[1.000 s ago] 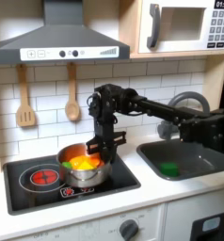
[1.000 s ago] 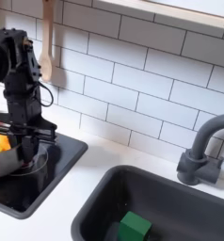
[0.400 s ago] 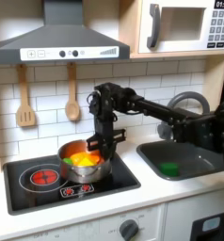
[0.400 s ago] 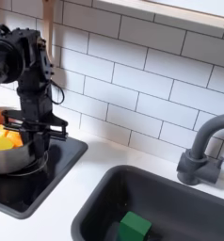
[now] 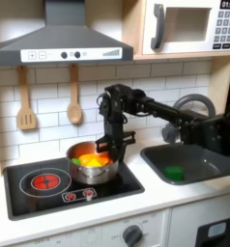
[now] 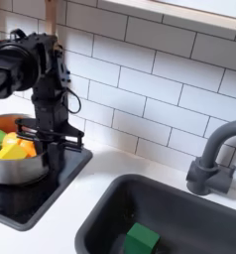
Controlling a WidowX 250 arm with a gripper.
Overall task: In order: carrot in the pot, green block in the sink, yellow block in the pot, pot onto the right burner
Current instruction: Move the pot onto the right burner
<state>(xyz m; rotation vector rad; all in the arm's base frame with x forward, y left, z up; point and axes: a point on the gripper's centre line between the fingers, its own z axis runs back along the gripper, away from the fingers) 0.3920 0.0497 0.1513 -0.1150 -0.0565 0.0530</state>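
Gripper (image 5: 111, 151) clamped on the rim of the pot (image 5: 93, 170), over the black cooktop (image 5: 49, 193).
Inside the pot, just beside the claw: carrot (image 6: 5, 126) and yellow block (image 6: 9, 151) (touching). Well off toward the first exterior view's right: green block (image 5: 173, 173), down in the sink (image 5: 206, 159).

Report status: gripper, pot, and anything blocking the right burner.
Gripper clamped on the pot rim. Carrot and yellow block inside pot, green block in sink. Nothing seen in the way.
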